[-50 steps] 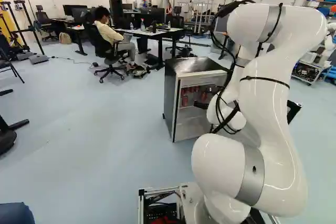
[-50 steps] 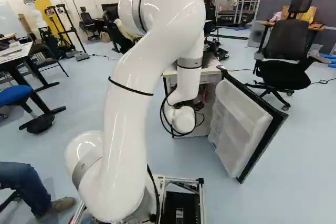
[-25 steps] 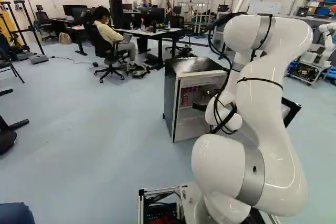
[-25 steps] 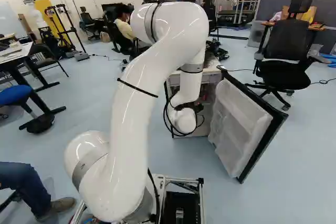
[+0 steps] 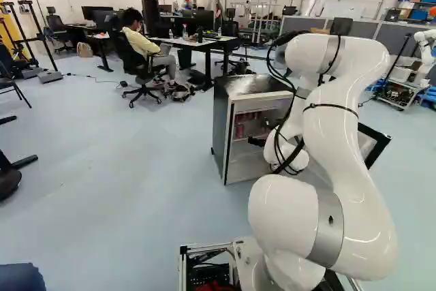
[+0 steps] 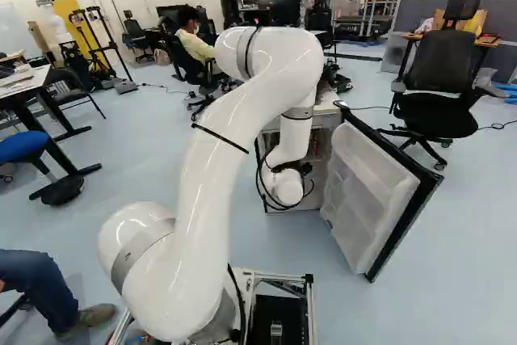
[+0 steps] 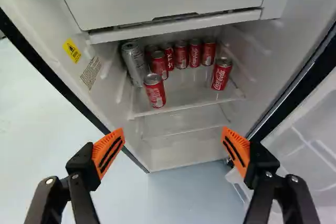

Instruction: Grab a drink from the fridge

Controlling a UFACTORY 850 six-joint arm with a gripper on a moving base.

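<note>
Two orange pads (image 7: 108, 153) stand wide apart on the black gripper (image 5: 256, 142), its grip empty, facing into the open fridge (image 5: 221, 124). Ahead of them, red drink cans (image 7: 221, 75) sit on a shelf (image 7: 184, 98): two nearer its front edge, others bunched behind, with a taller silver can (image 7: 134, 65) among them. Beside the arm (image 6: 210, 199), the fridge door (image 6: 363, 191) hangs wide open.

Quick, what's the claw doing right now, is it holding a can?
Claw: open, holding nothing; the cans stand ahead of it in the fridge.
</note>
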